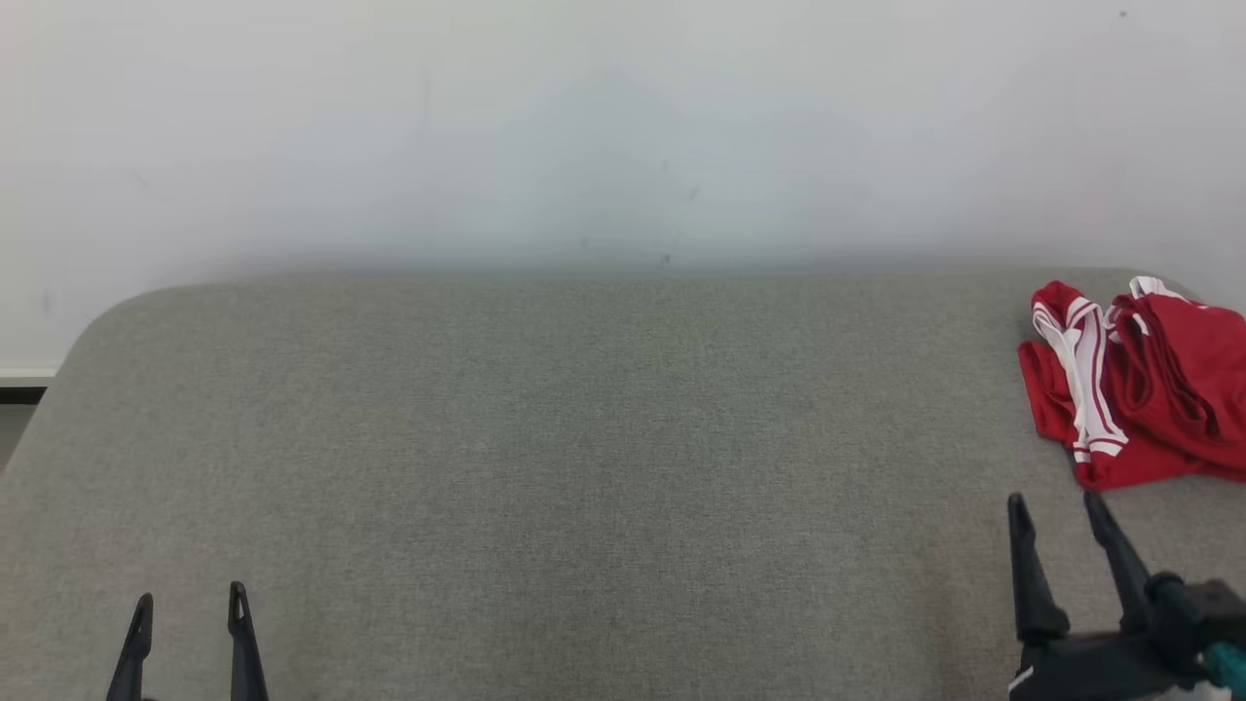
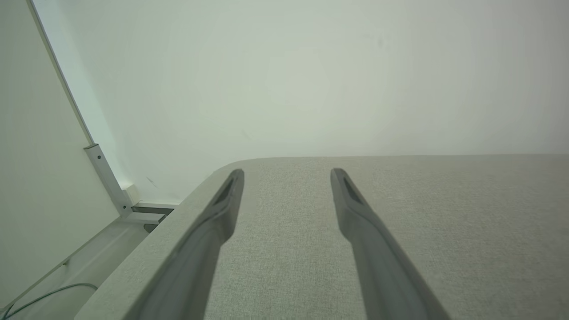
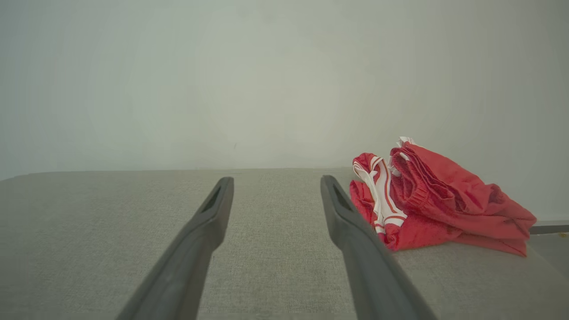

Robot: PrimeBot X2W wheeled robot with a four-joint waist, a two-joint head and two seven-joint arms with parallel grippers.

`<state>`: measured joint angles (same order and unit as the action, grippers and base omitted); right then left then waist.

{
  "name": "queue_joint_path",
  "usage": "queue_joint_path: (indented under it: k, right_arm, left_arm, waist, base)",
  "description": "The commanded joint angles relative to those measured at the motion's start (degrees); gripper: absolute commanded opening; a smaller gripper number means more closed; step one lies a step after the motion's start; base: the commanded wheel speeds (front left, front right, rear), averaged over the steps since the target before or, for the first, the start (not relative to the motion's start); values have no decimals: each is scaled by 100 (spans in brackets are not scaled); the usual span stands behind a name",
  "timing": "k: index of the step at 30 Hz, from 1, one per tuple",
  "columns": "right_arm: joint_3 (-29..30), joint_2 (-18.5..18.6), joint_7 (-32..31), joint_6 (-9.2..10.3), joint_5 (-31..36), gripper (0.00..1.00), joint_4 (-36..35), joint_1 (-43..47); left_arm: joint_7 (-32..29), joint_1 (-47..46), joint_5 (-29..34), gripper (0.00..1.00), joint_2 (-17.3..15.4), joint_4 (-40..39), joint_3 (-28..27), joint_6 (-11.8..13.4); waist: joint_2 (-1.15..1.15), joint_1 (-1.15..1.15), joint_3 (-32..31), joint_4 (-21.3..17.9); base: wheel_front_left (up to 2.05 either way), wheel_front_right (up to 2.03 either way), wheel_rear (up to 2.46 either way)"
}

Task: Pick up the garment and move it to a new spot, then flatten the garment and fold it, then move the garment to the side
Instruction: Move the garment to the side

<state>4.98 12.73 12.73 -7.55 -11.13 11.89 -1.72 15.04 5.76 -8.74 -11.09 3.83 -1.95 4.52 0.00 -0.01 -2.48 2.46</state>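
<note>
- The garment, red cloth with white stripes, is noted as a crumpled heap at the far right corner of the grey fabric-covered surface, close to the back edge by the white wall. Its right part is cut off by the edge of the head view.
- In the right wrist view the garment is seen bunched and unfolded. A gathered, waistband-like edge lies along the top, and the white-striped trim is turned toward the gripper.
- Right gripper: the two dark fingers are spread wide and nothing is held between them. The tips point at the near edge of the garment and are in the air short of it. There is no contact.
- In its own wrist view the right gripper is aimed along the surface toward the wall. The garment lies off to the right of the right-hand finger, whose shaft partly covers the cloth's lower left edge.
- Left gripper: the fingers are spread wide and nothing is held. It is placed at the near left of the surface, well apart from the garment.
- In the left wrist view the left gripper is seen over the surface near its rounded left corner. It does not rest on the fabric.
- Beyond that corner a pale metal bracket is recorded against the wall, with a thin cable on the floor below.
</note>
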Motion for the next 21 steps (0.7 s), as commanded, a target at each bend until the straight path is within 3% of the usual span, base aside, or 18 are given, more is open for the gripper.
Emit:
queue_joint_path:
  k: [1, 9, 21]
  right_arm:
    - [46, -102, -9, 17, 25, 100, -71, 155]
    - [-34, -397, 8, 17, 64, 100, -102, 627]
    - [-58, -550, 124, 17, 275, 100, 278, 536]
  left_arm:
    - [14, 84, 2, 100, -27, 23, -15, 3]
    - [15, 158, 7, 100, -43, 100, -3, -82]
    - [16, 98, 290, 100, -49, 412, 223, -159]
  waist:
    - [0, 1, -37, 53]
    - [0, 1, -89, 38]
    - [0, 1, -158, 44]
  base:
    - [0, 0, 0]
    - [0, 0, 0]
    - [0, 0, 0]
